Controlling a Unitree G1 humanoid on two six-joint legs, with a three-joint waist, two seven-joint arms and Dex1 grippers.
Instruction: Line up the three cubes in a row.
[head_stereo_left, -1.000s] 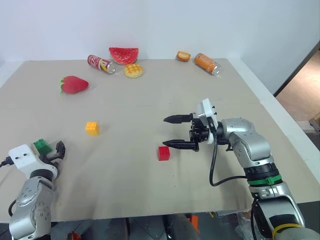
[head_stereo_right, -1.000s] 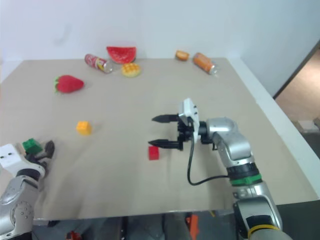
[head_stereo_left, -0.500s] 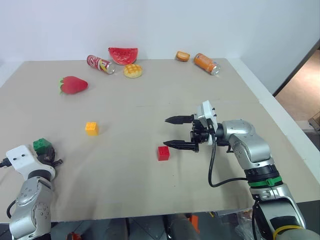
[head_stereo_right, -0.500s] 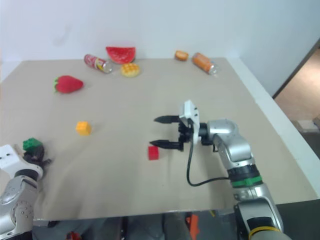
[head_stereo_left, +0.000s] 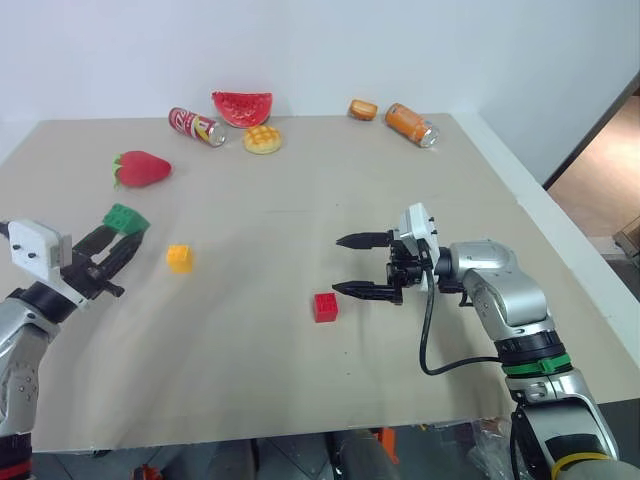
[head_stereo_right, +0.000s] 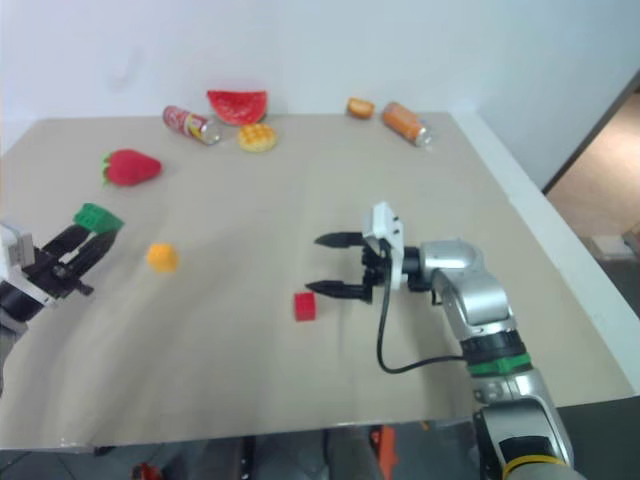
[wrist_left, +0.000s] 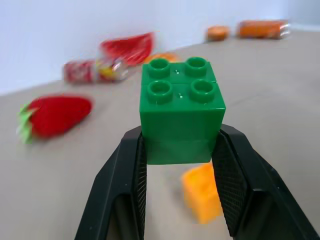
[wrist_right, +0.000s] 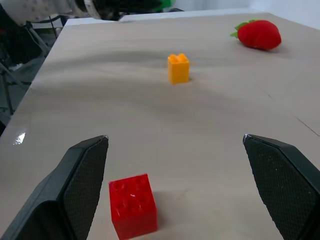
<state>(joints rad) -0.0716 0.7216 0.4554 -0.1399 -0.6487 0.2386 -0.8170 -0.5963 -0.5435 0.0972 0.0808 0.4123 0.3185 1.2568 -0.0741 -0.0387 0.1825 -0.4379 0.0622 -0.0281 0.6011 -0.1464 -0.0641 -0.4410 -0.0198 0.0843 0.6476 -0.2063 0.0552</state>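
A: Left gripper (head_stereo_left: 118, 238) clamps the green brick (head_stereo_left: 125, 217), held clear above the table (head_stereo_left: 300, 380), studs up. Right gripper (head_stereo_left: 348, 265) spread wide, empty, just beside the red brick (head_stereo_left: 325, 306).

B: Orange-yellow brick (head_stereo_left: 180, 257) sits between them. I'd set green down level, in line with orange-yellow and red, faces squared, before letting go.

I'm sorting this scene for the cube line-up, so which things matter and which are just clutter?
Job: green cube in left gripper; orange cube; red cube.
Clutter: strawberry, watermelon slice, bun, bread piece, two cans.
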